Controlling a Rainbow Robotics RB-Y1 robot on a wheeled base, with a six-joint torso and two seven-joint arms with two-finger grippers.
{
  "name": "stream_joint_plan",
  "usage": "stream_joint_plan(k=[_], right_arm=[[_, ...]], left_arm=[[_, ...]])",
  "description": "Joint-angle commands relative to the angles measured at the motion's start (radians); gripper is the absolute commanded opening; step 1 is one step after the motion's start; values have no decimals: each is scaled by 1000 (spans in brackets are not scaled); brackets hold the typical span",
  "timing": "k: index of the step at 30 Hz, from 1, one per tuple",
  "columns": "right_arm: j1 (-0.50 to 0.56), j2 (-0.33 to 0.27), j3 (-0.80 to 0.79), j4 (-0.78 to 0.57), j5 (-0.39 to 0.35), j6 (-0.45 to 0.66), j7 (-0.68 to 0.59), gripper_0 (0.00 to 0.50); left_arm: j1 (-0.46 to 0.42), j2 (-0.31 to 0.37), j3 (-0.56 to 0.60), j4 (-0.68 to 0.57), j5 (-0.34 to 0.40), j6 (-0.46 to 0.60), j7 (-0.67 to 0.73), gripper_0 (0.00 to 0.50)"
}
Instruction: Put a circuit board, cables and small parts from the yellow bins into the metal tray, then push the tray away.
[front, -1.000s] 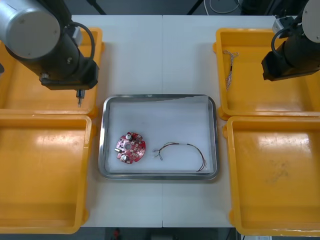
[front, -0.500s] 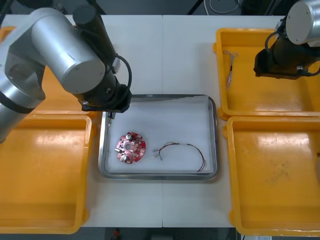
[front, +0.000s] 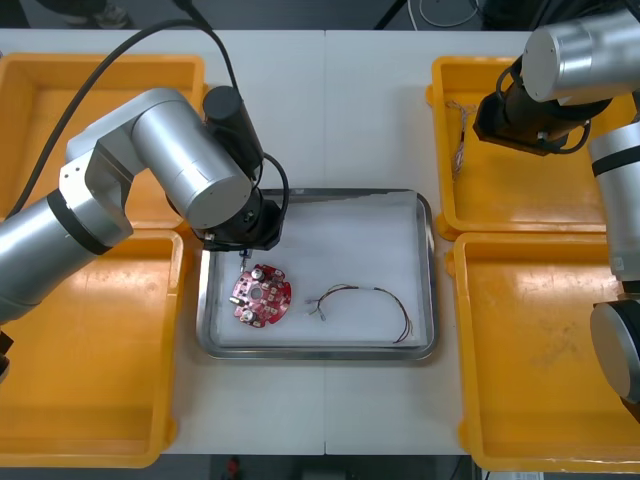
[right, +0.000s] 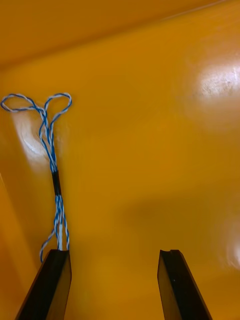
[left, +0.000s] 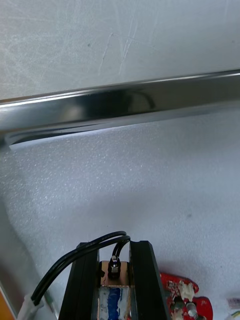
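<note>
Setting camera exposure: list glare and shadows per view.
Front view: glare on the near right yellow bin floor. Right wrist view: bright hotspots on the far right bin, soft shadow ahead of the open right gripper. Left wrist view: dark reflection along the metal tray rim beyond the left gripper, shut on a small part.
</note>
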Motion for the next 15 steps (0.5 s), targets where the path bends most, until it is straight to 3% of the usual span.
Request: stream_joint_plan(k=[1, 6, 7, 8, 9, 10, 15], right_arm=[[-82, 27, 16, 74, -1, -66, -29, 500], [-92, 43, 18, 103, 6, -94, -76, 500], [-94, 44, 21, 106, 6, -98, -81, 500], [-94, 46, 24, 108, 5, -101, -82, 500], [-97, 46, 26, 112, 3, -108, -85, 500], [-105, 47, 29, 126, 3, -115, -87, 500], [-144, 54, 33, 223, 2, -163, -98, 500]], left_arm=[[-21, -18, -32, 9, -20, -52, 41, 1], [-23, -18, -32, 7, -20, -46, 41, 5], [-23, -18, -32, 6, -18, -46, 39, 41], [-24, -20, -32, 6, -18, -46, 41, 144], [-23, -18, -31, 6, -18, -46, 44, 421], [-23, -18, -31, 6, -20, -46, 49, 500], [-23, -18, -24, 4, -20, -43, 53, 500]])
